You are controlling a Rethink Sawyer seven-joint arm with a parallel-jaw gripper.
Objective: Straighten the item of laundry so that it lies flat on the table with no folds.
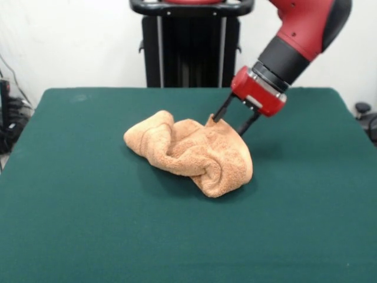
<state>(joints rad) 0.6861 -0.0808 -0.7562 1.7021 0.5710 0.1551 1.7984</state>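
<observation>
A: Two black fingers of the red pincer (231, 123) stand apart, released, one finger (221, 112) touching the far edge of the crumpled orange-tan terry towel (191, 152).

B: And the towel?

A: It lies bunched near the middle of the dark green cloth table (70, 224).

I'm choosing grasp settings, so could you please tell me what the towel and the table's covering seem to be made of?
The towel looks like soft terry cloth, light orange-tan and matte: its surface is fuzzy and it slumps in thick, rounded folds. The table seems covered in smooth dark green cloth, perhaps felt: flat, even and without shine.
</observation>
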